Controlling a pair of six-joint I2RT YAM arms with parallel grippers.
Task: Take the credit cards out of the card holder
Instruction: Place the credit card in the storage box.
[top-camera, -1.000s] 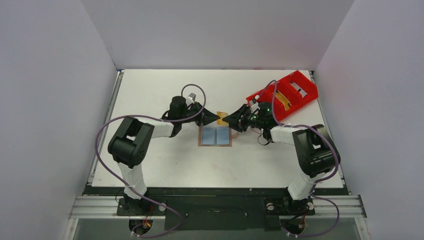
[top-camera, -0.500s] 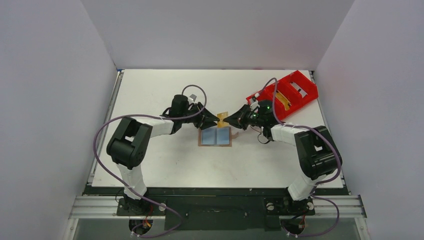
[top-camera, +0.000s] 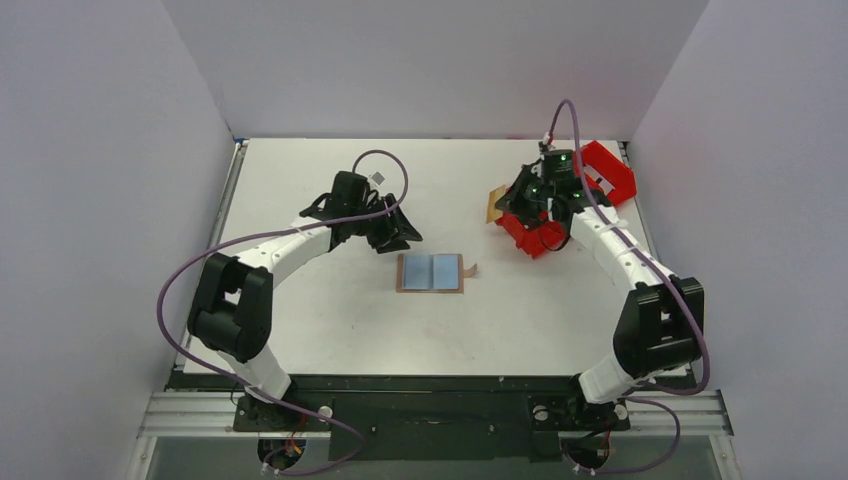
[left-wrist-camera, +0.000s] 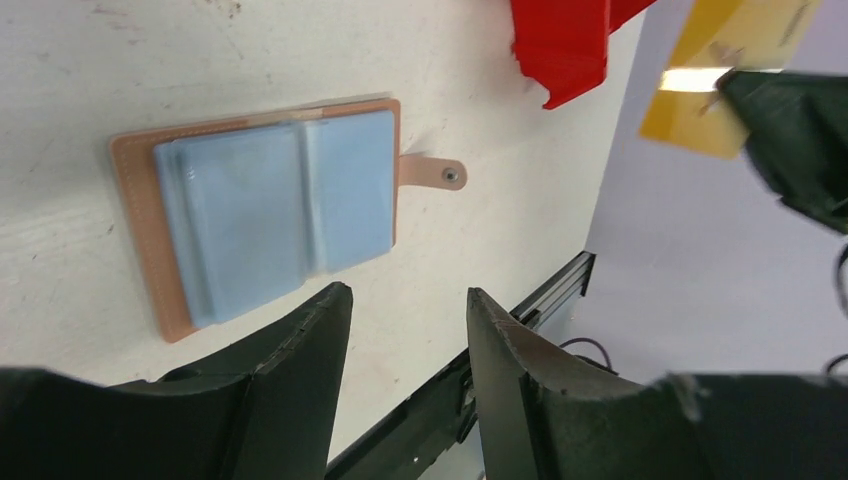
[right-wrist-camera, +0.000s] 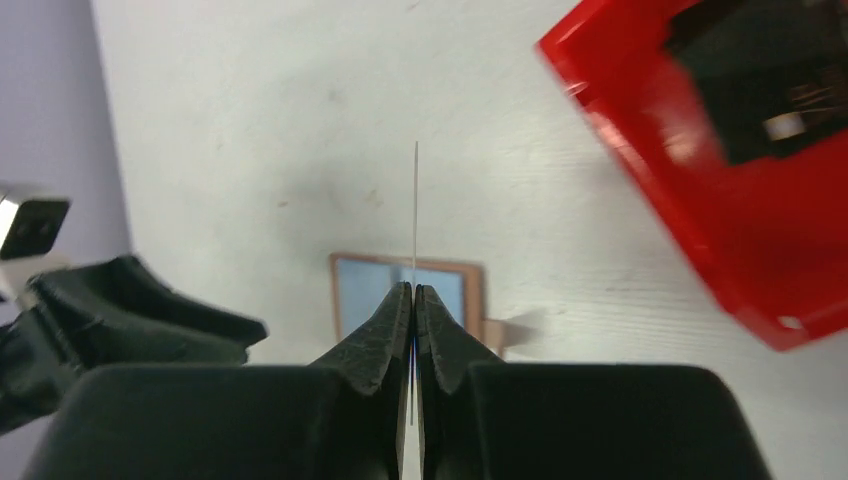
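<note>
one yellow card (left-wrist-camera: 720, 70), its print unreadable, is clenched in the right fingers (right-wrist-camera: 385, 330); left fingers (left-wrist-camera: 300, 360) stand parted.

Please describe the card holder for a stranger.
On the white table, look at the middle. The card holder lies there open and flat: tan border, pale blue inner faces and a small tab, unlike the red tray farther right.

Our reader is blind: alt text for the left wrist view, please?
The card holder lies open flat on the white table, pale blue faces up, tab to the right. The left gripper hangs open and empty in the foreground; top right, the right gripper pinches a yellow card.
</note>
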